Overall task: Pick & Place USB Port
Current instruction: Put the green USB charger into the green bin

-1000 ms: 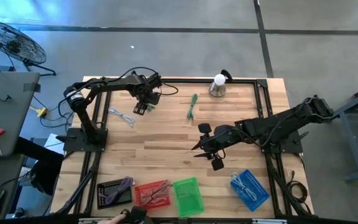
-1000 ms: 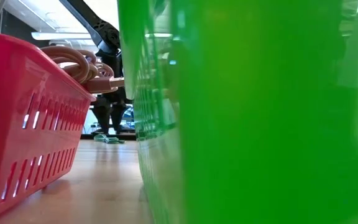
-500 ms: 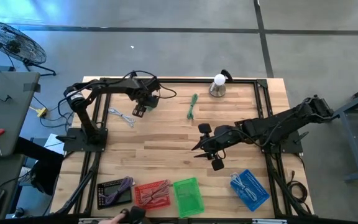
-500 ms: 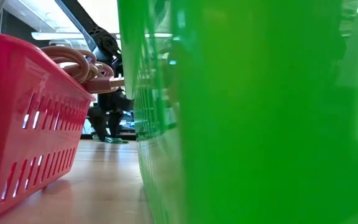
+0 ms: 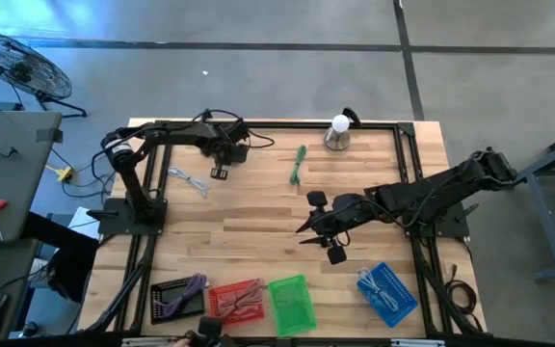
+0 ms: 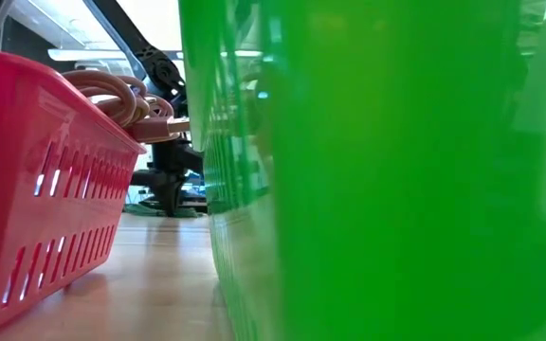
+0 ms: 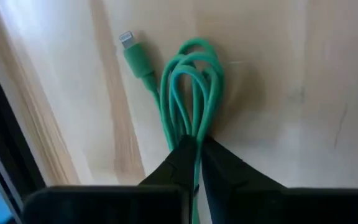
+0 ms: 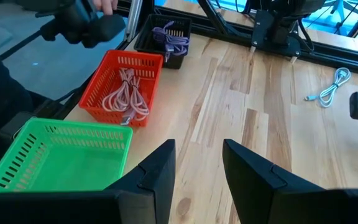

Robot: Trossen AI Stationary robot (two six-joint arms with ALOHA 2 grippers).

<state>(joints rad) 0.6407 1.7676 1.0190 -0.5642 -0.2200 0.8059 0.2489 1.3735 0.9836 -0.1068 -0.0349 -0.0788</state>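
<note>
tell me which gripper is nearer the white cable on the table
Left. The left gripper hangs just beside the white cable near the table's far left. The right gripper sits well across the table, right of centre, fingers open.

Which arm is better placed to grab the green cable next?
Left, probably. The left gripper points straight at the green cable, fingers shut. The right gripper is open but faces bare table, away from it.
</note>
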